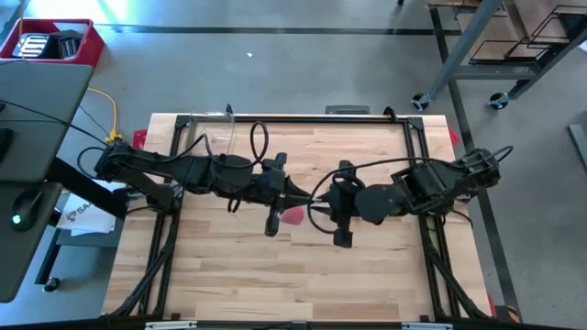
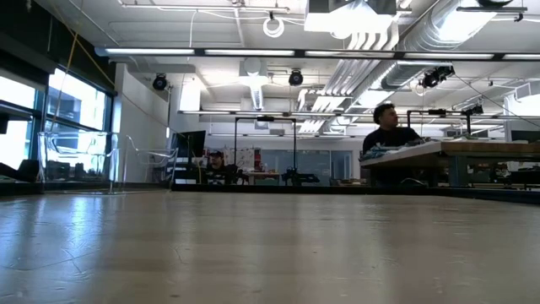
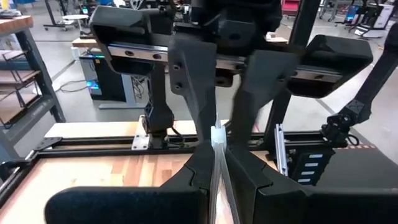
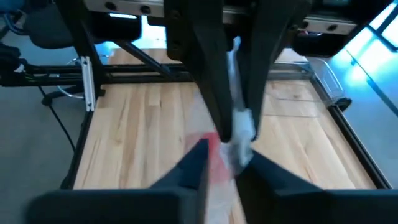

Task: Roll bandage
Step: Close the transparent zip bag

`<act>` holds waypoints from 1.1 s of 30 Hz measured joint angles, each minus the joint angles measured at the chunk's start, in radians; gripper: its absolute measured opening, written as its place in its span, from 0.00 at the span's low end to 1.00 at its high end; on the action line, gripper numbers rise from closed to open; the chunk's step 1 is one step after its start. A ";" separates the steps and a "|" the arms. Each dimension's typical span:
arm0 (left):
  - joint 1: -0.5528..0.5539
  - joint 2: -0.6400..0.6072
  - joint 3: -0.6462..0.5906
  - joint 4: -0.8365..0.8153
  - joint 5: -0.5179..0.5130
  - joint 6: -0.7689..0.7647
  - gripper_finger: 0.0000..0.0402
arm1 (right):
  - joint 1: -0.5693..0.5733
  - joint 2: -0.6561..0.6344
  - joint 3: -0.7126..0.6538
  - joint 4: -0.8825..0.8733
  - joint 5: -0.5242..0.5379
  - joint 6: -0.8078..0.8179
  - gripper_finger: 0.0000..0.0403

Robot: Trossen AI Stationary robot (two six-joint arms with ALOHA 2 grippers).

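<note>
**Table** [image 1: 275,284]: pale wooden top in a black frame. It serves as the landmark for every entry below.

**Left gripper** [image 1: 305,194]: over the middle of the table, reached in from the table's left side. Its fingers [image 3: 193,180] are pressed together on a thin fold of the clear plastic bag [image 3: 217,138], with no gap between them.

**Right gripper** [image 1: 318,198]: over the middle of the table, reached in from the table's right side. It stands tip to tip with the left gripper and touches the same bit of plastic. Whether it grips the plastic or only stands narrow beside it cannot be told.

**Clear plastic bag** [image 4: 239,130]: a crinkled, see-through piece held above the middle of the table where the two grippers meet. It hangs down from them toward the wood.

**Bandage** [image 1: 293,216]: a small bright red patch at the middle of the table, just on the near side of the meeting grippers and below them. In the right wrist view the red [image 4: 214,158] shows under and partly through the plastic. Whether it sits inside the bag or lies on the wood cannot be told, and its shape is blurred.

**Red bin** [image 1: 50,41]: on the floor beyond the table's far left corner, with dark items inside.

**Person** [image 2: 388,127]: seated at a bench in the room behind the table.
</note>
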 joint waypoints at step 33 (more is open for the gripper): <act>-0.044 0.005 -0.019 0.022 -0.111 -0.017 0.14 | 0.000 -0.003 0.000 -0.020 0.007 0.086 0.00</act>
